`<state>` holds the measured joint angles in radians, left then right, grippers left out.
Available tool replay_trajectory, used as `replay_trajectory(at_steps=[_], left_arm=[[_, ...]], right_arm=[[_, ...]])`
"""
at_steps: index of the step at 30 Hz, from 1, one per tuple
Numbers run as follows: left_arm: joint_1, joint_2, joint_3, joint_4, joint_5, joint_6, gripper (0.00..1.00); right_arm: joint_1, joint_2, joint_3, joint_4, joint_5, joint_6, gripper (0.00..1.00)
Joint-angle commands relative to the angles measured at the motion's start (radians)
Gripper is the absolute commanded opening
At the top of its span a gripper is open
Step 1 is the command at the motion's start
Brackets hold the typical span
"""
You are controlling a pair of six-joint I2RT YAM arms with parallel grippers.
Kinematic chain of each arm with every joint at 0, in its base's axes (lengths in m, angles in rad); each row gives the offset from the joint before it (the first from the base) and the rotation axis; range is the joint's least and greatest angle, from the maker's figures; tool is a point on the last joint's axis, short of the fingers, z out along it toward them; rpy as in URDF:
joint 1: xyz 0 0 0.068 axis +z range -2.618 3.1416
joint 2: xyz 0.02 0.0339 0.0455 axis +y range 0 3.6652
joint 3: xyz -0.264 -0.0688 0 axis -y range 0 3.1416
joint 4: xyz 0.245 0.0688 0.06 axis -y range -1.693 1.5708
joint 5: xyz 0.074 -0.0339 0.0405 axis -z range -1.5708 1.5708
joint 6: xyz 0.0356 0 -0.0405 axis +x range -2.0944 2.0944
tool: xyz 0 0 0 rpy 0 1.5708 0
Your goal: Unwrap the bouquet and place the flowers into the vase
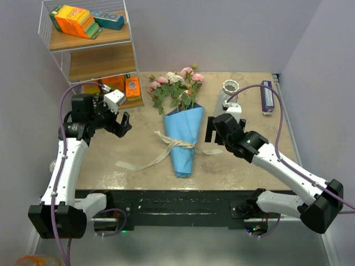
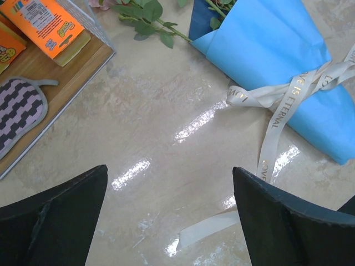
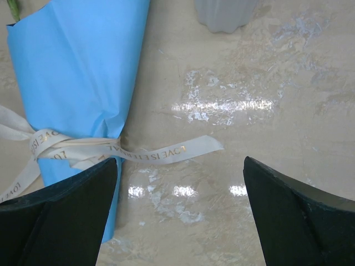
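The beige stone-patterned desk (image 1: 138, 119) fills the scene, with a white wire shelf rack (image 1: 100, 64) standing at its far left corner. The bouquet (image 1: 183, 136) lies on its side in the middle of the desk. The point of its blue paper cone faces the near edge, and its flowers (image 1: 177, 83), pink and cream roses with green leaves, spread toward the far edge. The left claw (image 1: 123, 124) hangs over bare desk to the left of the cone, released and spread wide with nothing in it. The right claw (image 1: 212, 130) hangs just right of the cone, likewise spread wide and empty. The vase (image 1: 228, 95) stands upright beyond the right claw, apart from the bouquet. A beige ribbon (image 1: 177, 143) with gold lettering is tied around the narrow part of the cone, its tails lying flat on the desk to both sides. An orange box (image 1: 75, 21) sits on the rack's top shelf.
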<state>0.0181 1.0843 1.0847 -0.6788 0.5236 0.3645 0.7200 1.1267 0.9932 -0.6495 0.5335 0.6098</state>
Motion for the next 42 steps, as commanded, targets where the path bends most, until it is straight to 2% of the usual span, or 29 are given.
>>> replay_trajectory(at_steps=[1, 7, 11, 16, 26, 42], left_arm=[[-0.07, 0.02, 0.004, -0.019, -0.006, 0.042, 0.99], [-0.219, 0.057, -0.034, -0.001, -0.059, 0.076, 0.99], [-0.303, 0.103, -0.052, 0.011, -0.082, 0.093, 0.99], [-0.421, 0.152, -0.109, 0.024, -0.119, 0.122, 0.99], [-0.477, 0.12, -0.246, 0.054, -0.186, 0.226, 0.99], [-0.595, 0.256, -0.351, 0.22, -0.347, 0.246, 0.97]], right_arm=[[0.024, -0.008, -0.047, 0.03, 0.061, 0.008, 0.99], [0.176, 0.048, -0.114, 0.019, 0.14, 0.053, 0.99], [0.208, 0.082, -0.171, 0.062, 0.123, 0.064, 0.98], [0.216, 0.096, -0.22, 0.221, 0.057, 0.001, 0.86], [0.222, 0.283, -0.225, 0.367, 0.071, -0.064, 0.88], [0.22, 0.386, -0.168, 0.35, 0.152, -0.024, 0.89]])
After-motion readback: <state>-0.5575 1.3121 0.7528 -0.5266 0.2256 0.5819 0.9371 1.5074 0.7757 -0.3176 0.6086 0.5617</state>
